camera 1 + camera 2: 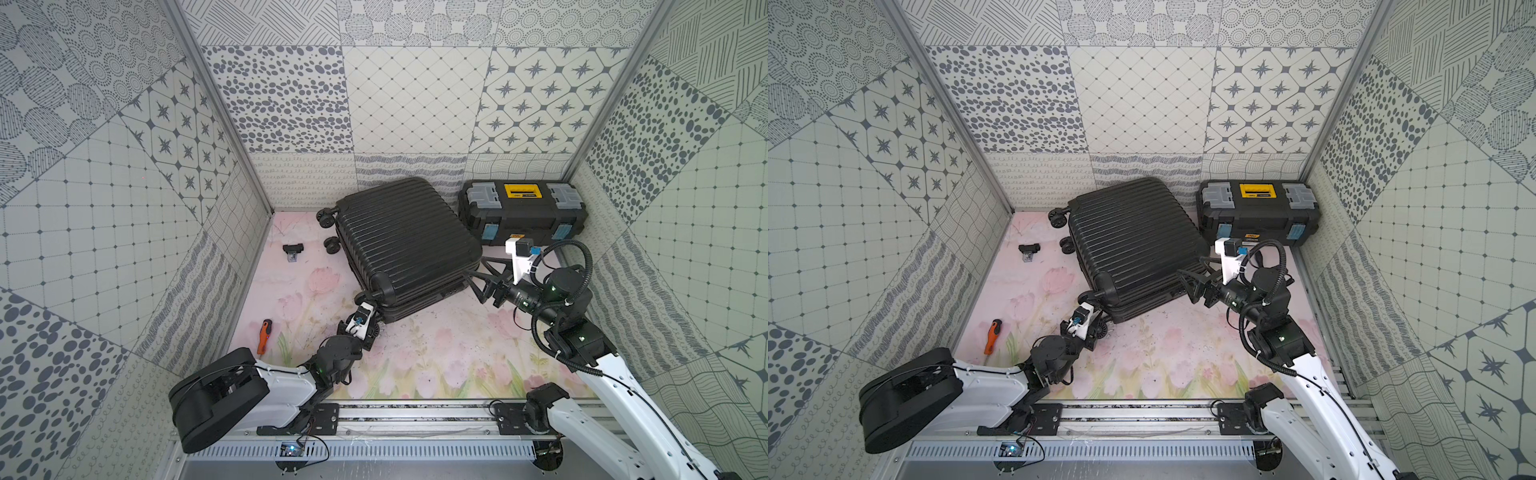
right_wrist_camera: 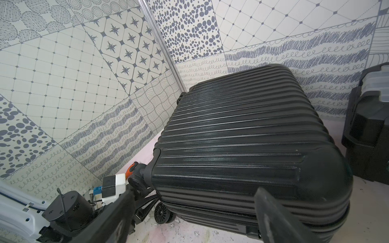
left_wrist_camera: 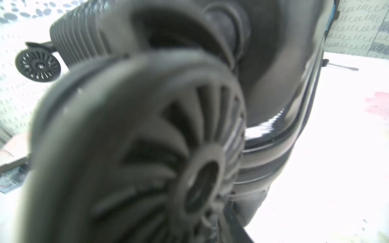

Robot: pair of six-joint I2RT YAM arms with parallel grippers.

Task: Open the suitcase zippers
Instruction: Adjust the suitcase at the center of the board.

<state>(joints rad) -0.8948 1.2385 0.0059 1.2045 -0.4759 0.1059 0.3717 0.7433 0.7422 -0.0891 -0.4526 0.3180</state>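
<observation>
The black ribbed suitcase lies flat on the floral table, wheels toward the left. My left gripper is at its near left corner among the caster wheels. A blurred wheel fills the left wrist view right at the jaws, so their state does not show. My right gripper is open in the air by the near right corner. The zipper track runs along the side seam. I make out no pull.
A black toolbox with yellow and grey lid parts stands behind the right arm, close to the suitcase. An orange-handled screwdriver and a small black part lie at the left. Patterned walls close in three sides.
</observation>
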